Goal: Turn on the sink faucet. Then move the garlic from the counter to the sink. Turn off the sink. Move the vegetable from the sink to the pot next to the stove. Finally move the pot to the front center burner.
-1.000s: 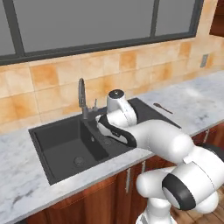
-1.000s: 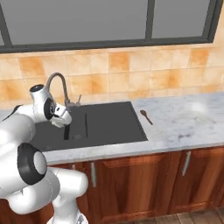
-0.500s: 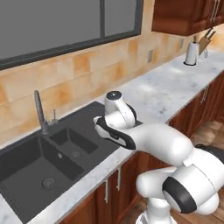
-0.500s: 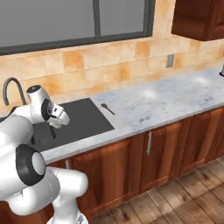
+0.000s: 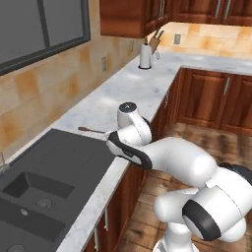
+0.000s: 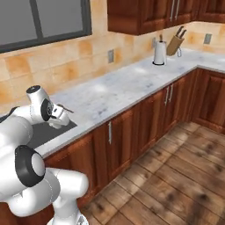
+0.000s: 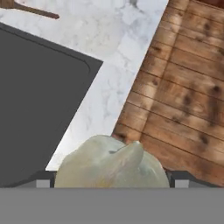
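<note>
Rolled onward with the base, views swung from the sink (image 7: 39,87) along the counter (image 7: 109,92), gripper (image 7: 111,179) clamped on the garlic (image 7: 111,164) at six o'clock in the hand view, over the counter's edge, probably pot-bound.

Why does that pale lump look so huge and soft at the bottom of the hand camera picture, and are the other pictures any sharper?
Hand view: the garlic sits right against the lens, looming and soft-edged. Base views: evenly lit, with faint glare patches on the counter.
</note>
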Controlling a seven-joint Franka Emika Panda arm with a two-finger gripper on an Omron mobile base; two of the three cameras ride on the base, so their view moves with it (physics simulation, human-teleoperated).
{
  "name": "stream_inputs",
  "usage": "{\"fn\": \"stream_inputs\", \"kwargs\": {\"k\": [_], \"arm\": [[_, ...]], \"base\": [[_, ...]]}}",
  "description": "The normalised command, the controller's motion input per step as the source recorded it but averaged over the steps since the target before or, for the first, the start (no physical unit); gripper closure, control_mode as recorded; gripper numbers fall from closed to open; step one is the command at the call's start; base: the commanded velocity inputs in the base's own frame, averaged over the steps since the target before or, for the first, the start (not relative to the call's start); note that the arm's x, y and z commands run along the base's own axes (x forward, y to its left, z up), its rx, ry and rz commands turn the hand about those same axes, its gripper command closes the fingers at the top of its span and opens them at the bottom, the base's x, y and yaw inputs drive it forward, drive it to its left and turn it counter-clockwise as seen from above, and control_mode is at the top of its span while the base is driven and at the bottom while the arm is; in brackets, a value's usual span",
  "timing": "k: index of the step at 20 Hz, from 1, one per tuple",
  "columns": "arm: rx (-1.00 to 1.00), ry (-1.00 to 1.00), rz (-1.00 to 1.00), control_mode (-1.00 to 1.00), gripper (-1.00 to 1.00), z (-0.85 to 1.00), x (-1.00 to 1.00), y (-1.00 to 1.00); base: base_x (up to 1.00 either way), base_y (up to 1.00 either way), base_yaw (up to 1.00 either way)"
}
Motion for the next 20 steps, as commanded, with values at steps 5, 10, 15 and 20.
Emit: {"fn": "stream_inputs", "kwargs": {"k": [5,10,15,20], "arm": [[0.00,0.00,0.00,1.00,1.00,0.00,0.00,0.00],[0.00,0.00,0.00,1.00,1.00,0.00,0.00,0.00],[0.00,0.00,0.00,1.00,1.00,0.00,0.00,0.00],[0.00,0.00,0.00,1.00,1.00,0.00,0.00,0.00]], "base": [[0.00,-0.04,-0.57],[0.00,-0.08,-0.54],[0.00,-0.07,-0.51],[0.00,-0.06,-0.50]]}}
